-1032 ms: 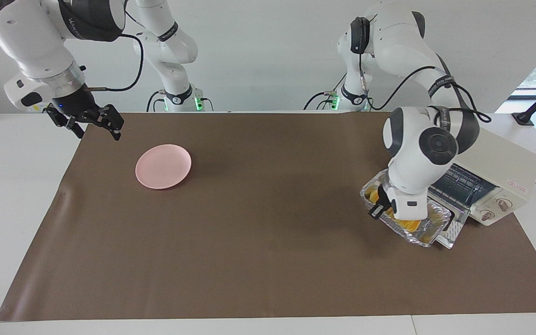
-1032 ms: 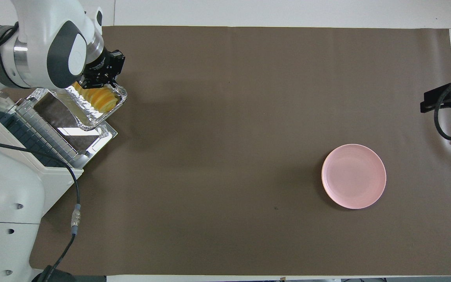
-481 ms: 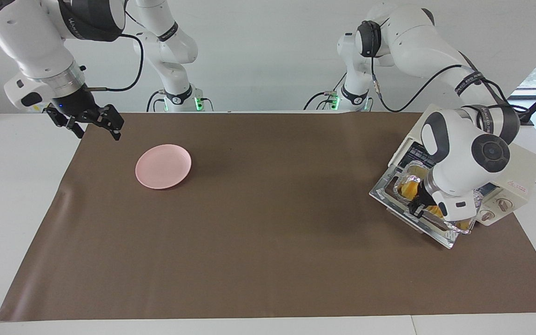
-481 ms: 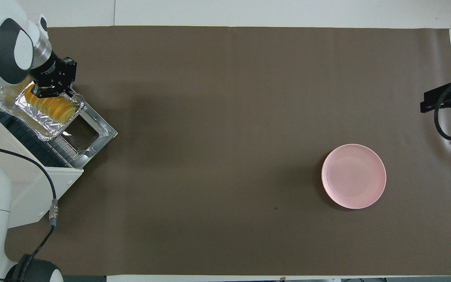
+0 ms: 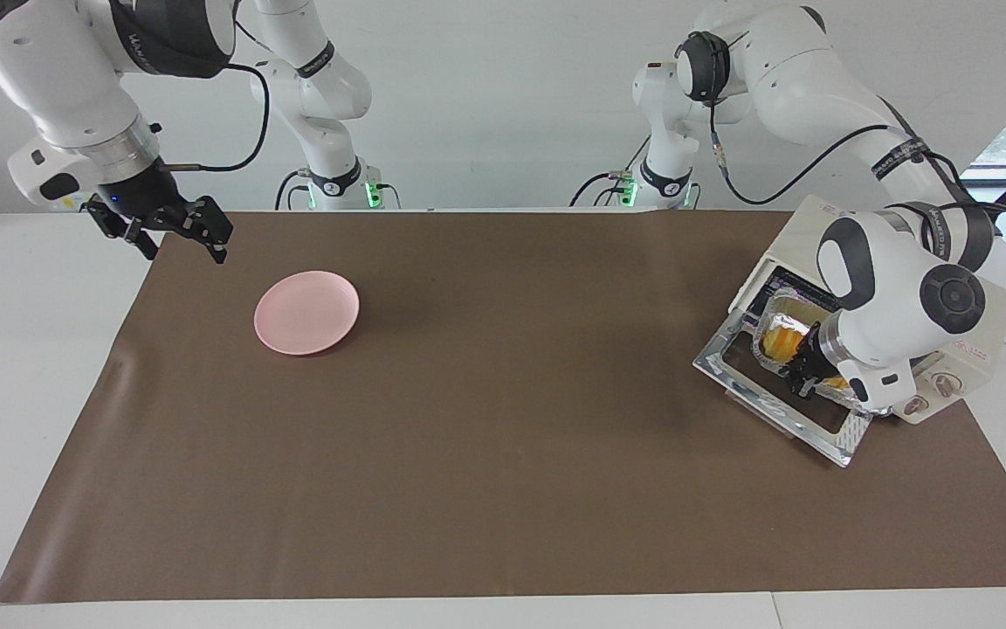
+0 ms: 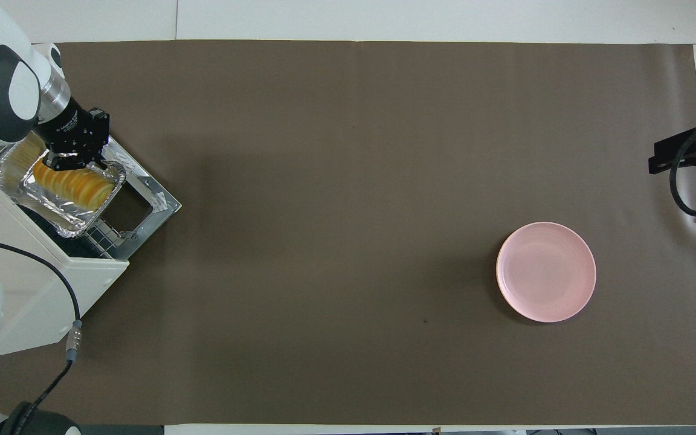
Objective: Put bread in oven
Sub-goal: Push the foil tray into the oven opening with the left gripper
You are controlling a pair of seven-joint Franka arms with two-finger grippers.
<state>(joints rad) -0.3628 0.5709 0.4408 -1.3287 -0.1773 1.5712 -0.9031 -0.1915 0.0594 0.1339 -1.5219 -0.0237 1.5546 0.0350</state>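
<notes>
The yellow-orange ridged bread (image 5: 781, 337) lies in a silver foil tray (image 5: 873, 402). The tray sits at the mouth of the cream-white oven (image 5: 983, 319), partly inside and over the hinge end of its open drop-down door (image 5: 842, 444). My left gripper (image 5: 804, 381) is shut on the tray's rim above the door. From overhead, the bread (image 6: 76, 184), the tray (image 6: 58, 210), the left gripper (image 6: 70, 158) and the oven (image 6: 40, 284) show the same. My right gripper (image 5: 184, 245) is open and empty, and waits in the air over the mat's edge at the right arm's end.
A round pink plate (image 5: 306, 312) lies on the brown mat toward the right arm's end, also seen from overhead (image 6: 545, 272). The oven's open door (image 6: 156, 200) juts out over the mat. The right gripper (image 6: 671, 154) shows at the overhead view's edge.
My left gripper has carried the foil tray with the bread from over the door's outer edge to the oven's mouth. The door's glass now shows bare. The right arm has not moved.
</notes>
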